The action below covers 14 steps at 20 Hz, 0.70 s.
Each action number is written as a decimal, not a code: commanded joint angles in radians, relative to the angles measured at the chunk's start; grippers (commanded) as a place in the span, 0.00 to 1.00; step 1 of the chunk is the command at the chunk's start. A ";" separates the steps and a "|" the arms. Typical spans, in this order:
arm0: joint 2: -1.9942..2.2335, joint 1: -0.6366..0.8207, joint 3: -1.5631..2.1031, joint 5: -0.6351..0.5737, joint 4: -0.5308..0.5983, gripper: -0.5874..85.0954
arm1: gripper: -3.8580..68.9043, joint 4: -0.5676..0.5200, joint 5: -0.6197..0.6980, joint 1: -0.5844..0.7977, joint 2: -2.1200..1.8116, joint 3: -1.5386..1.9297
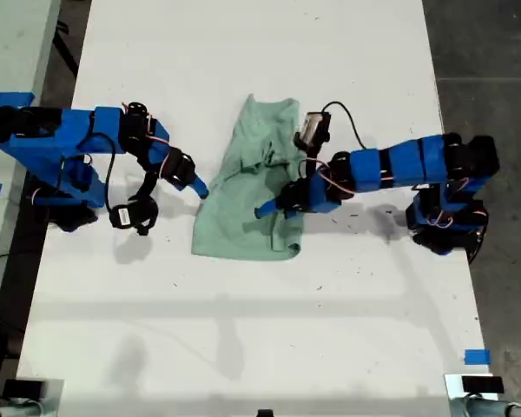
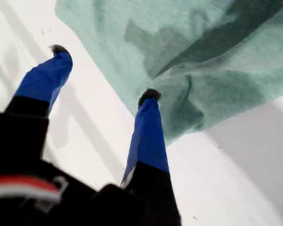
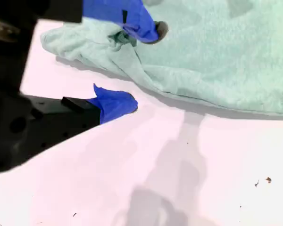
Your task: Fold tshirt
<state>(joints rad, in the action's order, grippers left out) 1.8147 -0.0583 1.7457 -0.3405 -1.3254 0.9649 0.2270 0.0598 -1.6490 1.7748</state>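
Note:
The tshirt (image 1: 243,221) is pale mint green and lies rumpled in the middle of the white table (image 1: 243,330), with folds across its upper half. My first gripper (image 1: 200,187) reaches in from the exterior view's left and is open. One of its fingertips (image 2: 150,95) hovers above the tshirt (image 2: 203,47) at its edge, the other above bare table. My second gripper (image 1: 265,208) comes from the exterior view's right and is open over the cloth. One of its fingers (image 3: 148,26) is above the tshirt (image 3: 217,56), the other above the table, with a bunched edge between them.
Both blue arm bases stand at the table's sides in the exterior view. A blue tape mark (image 1: 476,356) sits near the front right corner of that view. Dark floor (image 1: 495,52) lies beyond the right edge, a grey bench (image 1: 13,52) beyond the left.

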 commanded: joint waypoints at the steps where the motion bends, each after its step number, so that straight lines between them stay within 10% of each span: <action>1: -0.035 -0.038 -0.132 0.021 -0.046 0.21 | 0.41 0.110 0.025 -0.018 -0.222 -0.055; 6: -0.192 -0.061 -0.156 0.080 -0.023 0.25 | 0.33 0.150 0.002 -0.005 -0.469 0.186; 14: -0.342 -0.032 0.149 0.098 0.433 0.23 | 0.31 0.146 -0.023 -0.034 -0.552 0.278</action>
<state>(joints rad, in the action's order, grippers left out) 1.5018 -0.1074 1.8914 -0.2577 -0.9756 1.1152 0.2148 0.0476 -2.1537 2.0601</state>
